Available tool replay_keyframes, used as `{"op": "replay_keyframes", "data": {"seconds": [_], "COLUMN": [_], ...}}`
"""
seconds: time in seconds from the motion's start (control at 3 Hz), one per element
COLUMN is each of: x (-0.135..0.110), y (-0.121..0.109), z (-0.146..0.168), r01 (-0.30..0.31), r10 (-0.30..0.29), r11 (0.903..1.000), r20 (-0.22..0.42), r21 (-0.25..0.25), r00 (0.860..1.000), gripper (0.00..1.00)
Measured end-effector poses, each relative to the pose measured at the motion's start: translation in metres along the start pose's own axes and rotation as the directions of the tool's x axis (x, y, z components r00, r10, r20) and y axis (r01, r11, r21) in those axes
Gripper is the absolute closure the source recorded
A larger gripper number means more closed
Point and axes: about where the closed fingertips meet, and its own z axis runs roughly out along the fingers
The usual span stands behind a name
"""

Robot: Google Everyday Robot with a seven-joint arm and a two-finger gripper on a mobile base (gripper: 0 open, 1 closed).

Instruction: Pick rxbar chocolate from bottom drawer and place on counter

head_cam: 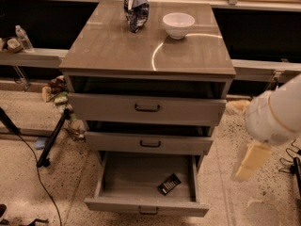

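Note:
The rxbar chocolate, a small dark bar with pale print, lies flat at the front right of the open bottom drawer. The counter is the glossy grey-brown cabinet top. My gripper hangs at the right of the view as a pale beige piece below the white arm. It is to the right of the drawer cabinet, at about the height of the bottom drawer, and apart from the bar. Nothing shows in it.
A white bowl and a blue-white snack bag stand at the back of the counter. The two upper drawers are slightly ajar. A water bottle stands on the left ledge. A dark stand leg and cable lie on the floor at left.

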Motion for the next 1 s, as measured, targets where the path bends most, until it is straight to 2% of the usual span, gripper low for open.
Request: {"op": "replay_keyframes", "data": {"seconds": [0.33,0.67,1.0], "x": [0.011,0.01,0.005], "y": [0.011,0.011,0.019], "z": [0.028,0.03,0.061], "r01": [-0.007,-0.017,-0.111], "r10": [0.007,0.017,0.11], "r11": [0.9999,0.9997,0.9936], "r20": [0.002,0.004,0.033], "r21": [0.015,0.018,0.02], "r00": [1.0,1.0,0.993], "gripper": [0.0,0.0,0.0]}}
